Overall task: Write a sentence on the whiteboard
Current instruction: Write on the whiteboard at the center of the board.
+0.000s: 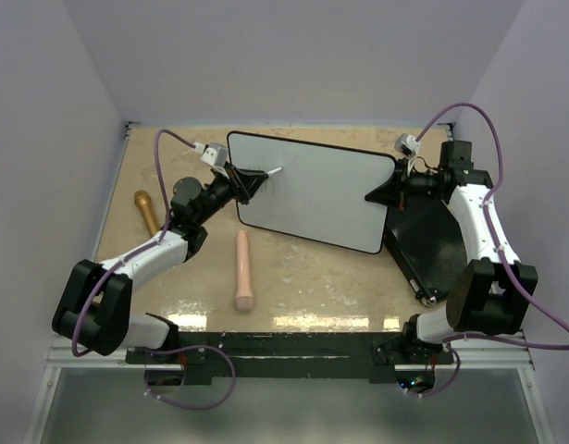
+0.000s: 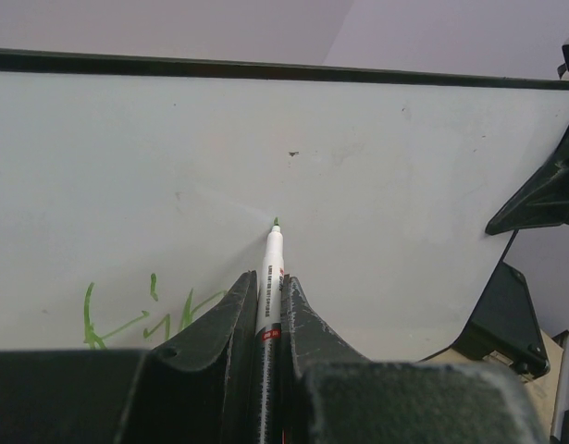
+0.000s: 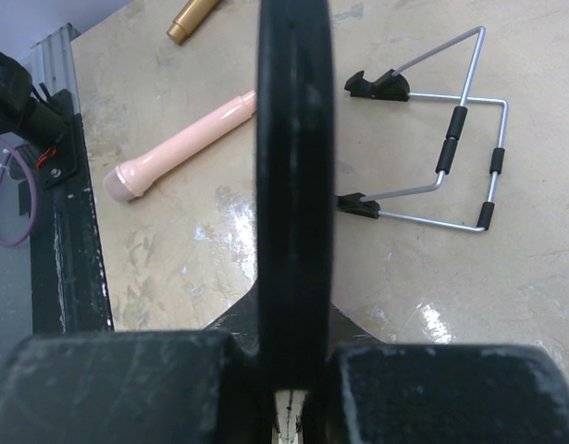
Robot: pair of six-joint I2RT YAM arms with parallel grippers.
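Gripping a green marker [image 2: 270, 264], the left gripper [image 2: 268, 282] sets its tip against the whiteboard [image 1: 312, 190], which sits mid-table. The right gripper [image 1: 381, 192] is clamped on the board's right edge. A few strokes of the sentence [image 2: 127, 319] are down. Beige stone-look tabletop [image 1: 293, 277], pale lilac walls [image 1: 293, 55].

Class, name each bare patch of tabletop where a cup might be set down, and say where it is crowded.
Free: the table between pink cylinder and black case, on the near side of the whiteboard. Crowded: left, around gold cylinder and left arm.
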